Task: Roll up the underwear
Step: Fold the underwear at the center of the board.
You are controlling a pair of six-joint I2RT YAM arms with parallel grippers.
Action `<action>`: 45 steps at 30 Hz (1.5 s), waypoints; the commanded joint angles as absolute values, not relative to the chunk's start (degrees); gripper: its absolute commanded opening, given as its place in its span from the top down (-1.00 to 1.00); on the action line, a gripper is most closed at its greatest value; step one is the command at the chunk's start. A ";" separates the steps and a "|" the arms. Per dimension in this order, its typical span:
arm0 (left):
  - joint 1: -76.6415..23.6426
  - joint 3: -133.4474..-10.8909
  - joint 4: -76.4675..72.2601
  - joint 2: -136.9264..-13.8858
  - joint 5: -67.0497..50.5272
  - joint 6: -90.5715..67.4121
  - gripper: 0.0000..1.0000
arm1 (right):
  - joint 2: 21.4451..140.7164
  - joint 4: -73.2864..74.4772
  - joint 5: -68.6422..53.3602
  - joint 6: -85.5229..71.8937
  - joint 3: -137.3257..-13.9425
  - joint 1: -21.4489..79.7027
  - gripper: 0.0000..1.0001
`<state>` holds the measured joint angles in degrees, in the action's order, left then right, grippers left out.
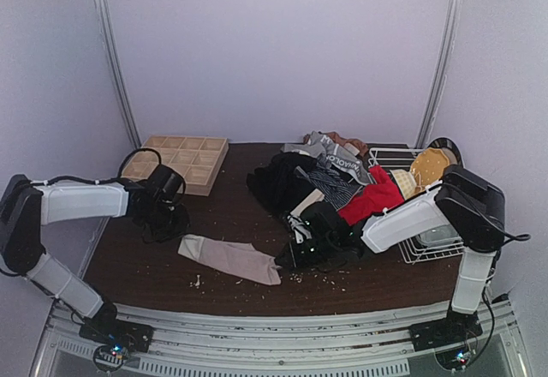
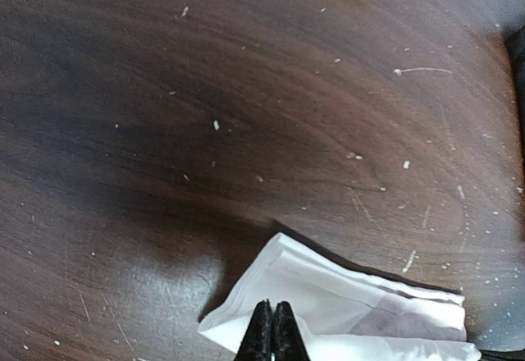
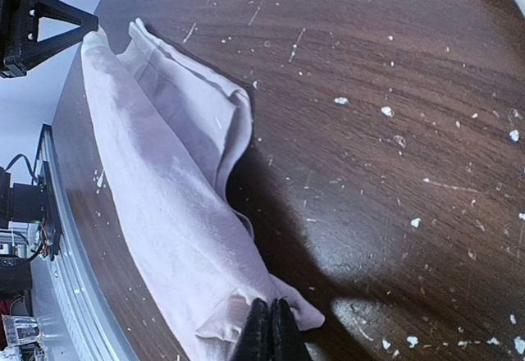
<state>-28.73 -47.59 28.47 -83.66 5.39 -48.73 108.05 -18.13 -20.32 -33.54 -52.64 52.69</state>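
Observation:
A pale pink-beige underwear [image 1: 229, 257] lies folded in a long strip on the dark wooden table. My left gripper [image 1: 169, 225] hangs at its left end. In the left wrist view the left gripper [image 2: 273, 332] is shut, its tips over the corner of the pale cloth [image 2: 361, 303]. My right gripper [image 1: 282, 262] is at the strip's right end. In the right wrist view the right gripper [image 3: 271, 320] is shut, its tips down on the puckered end of the cloth [image 3: 164, 197]. More underwear, black, grey-striped and red [image 1: 374, 197], lies heaped at the back right.
A wooden grid tray [image 1: 184, 161] stands at the back left. A white wire basket [image 1: 425, 250] sits at the right edge behind my right arm. A metal rail [image 1: 274, 319] runs along the near table edge. Pale crumbs dot the tabletop.

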 commanded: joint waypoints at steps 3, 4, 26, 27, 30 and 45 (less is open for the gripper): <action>-27.29 -49.39 26.02 -86.53 6.24 -47.60 1.00 | 109.57 -19.34 -21.28 -34.55 -53.49 51.82 1.00; -27.11 -49.46 26.02 -86.70 6.32 -47.57 1.00 | 109.74 -19.34 -21.27 -34.53 -53.49 51.73 1.00; -26.19 -49.05 26.84 -85.67 7.18 -44.17 0.16 | 106.53 -13.70 -19.52 -32.75 -55.33 50.83 0.57; -26.14 -48.98 27.27 -84.94 7.33 -43.98 0.09 | 105.88 -13.32 -19.18 -32.49 -55.34 50.82 0.53; -26.17 -48.42 28.69 -82.10 7.92 -43.36 -0.13 | 103.77 -11.59 -18.07 -31.59 -55.48 50.80 0.42; -34.77 -50.03 29.67 -75.84 6.81 -37.69 0.11 | 100.79 -2.37 -16.98 -26.96 -61.73 56.06 0.28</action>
<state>-33.41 -48.47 32.69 -72.66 9.82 -40.84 99.04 -5.58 -17.12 -28.42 -58.26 53.15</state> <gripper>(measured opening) 0.522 0.421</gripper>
